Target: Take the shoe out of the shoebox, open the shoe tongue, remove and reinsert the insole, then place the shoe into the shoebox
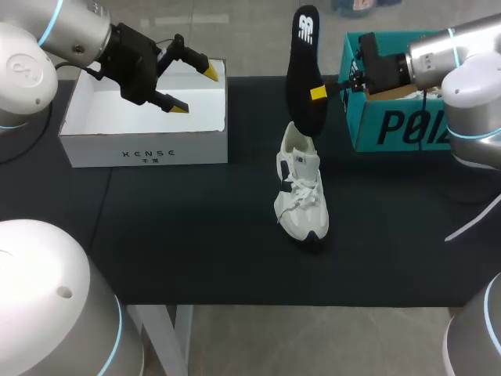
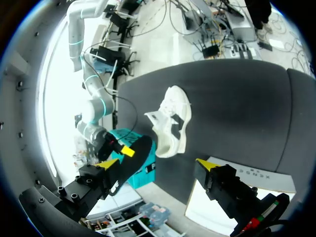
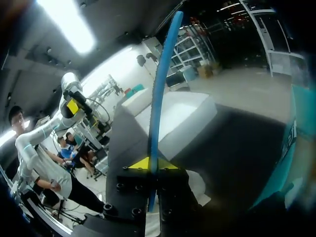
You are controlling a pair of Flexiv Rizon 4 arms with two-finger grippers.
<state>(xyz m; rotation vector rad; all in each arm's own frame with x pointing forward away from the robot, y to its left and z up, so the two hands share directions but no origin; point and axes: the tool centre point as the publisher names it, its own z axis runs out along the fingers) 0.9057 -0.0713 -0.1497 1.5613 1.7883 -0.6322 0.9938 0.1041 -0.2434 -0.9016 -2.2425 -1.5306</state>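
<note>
Head view: a white lace-up sneaker (image 1: 300, 192) stands at the table's centre. At its 12 o'clock a black foam insole (image 1: 305, 47) with a white logo is clamped in the right gripper (image 1: 318, 93). At 10 o'clock the left gripper (image 1: 194, 89), fingers apart, hovers over a white cardboard shoebox (image 1: 145, 145). A teal cardboard box (image 1: 391, 125) sits at 2 o'clock. Both boxes carry front lettering. Only the right wrist view shows the insole edge-on, where it looks blue.
</note>
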